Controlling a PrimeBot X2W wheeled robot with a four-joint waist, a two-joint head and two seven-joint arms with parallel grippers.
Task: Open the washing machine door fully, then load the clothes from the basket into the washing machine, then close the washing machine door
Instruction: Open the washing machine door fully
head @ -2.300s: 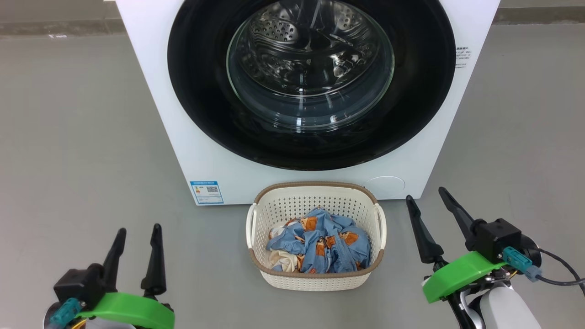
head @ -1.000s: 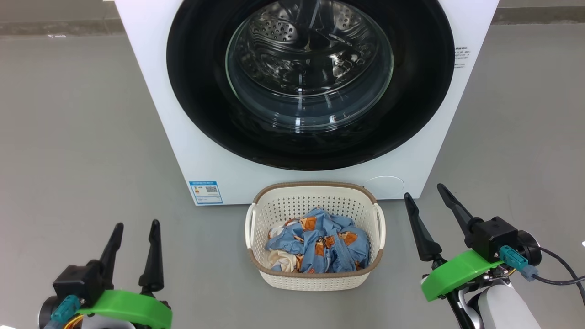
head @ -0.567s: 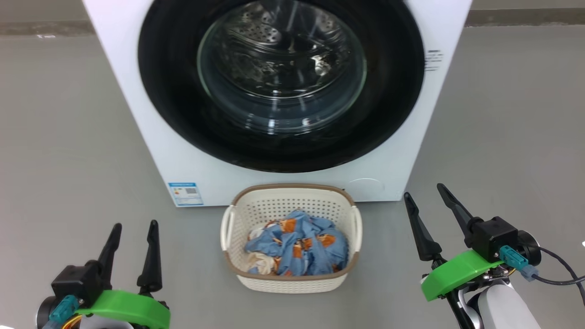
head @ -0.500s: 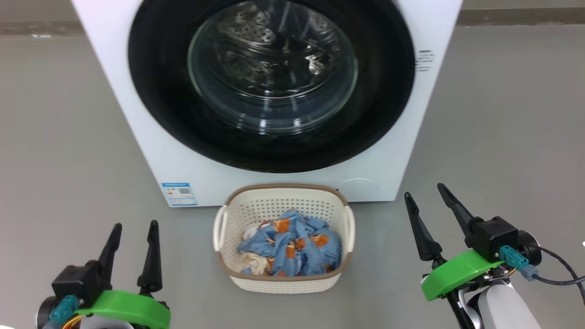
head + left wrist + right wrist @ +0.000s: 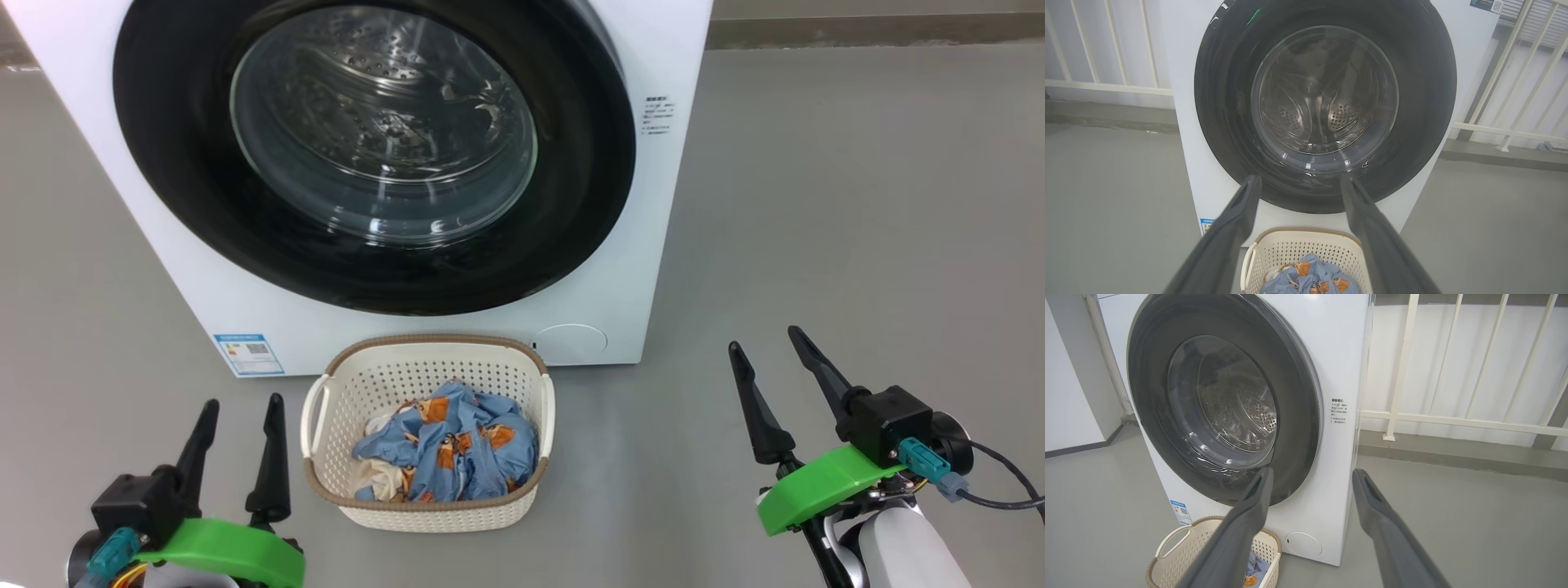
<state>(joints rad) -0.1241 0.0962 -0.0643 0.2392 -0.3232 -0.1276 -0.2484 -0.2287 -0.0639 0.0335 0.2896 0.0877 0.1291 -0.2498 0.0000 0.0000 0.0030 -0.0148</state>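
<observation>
The white washing machine [image 5: 620, 269] stands ahead with its round black door [image 5: 571, 204] shut against its front; the steel drum shows through the glass. On the floor before it sits the cream basket [image 5: 429, 510], holding the blue clothes [image 5: 453, 453] with orange patches and a cream cloth. My left gripper [image 5: 243, 402] is open at the lower left, beside the basket. Right of the basket, my right gripper [image 5: 766, 339] hangs open over bare floor. The door [image 5: 1421, 102] and basket [image 5: 1274, 253] show past my left gripper [image 5: 1298, 179]; the door [image 5: 1147, 396] shows left of my right gripper [image 5: 1310, 471].
Grey floor [image 5: 857, 204] spreads on both sides of the machine. A white railing [image 5: 1453, 416] runs behind it, along the wall. A blue label [image 5: 249, 354] sits low on the machine's front.
The whole head view has shifted: machine and basket now sit further left in it, so the camera moved right. Both grippers keep their place in the view, open.
</observation>
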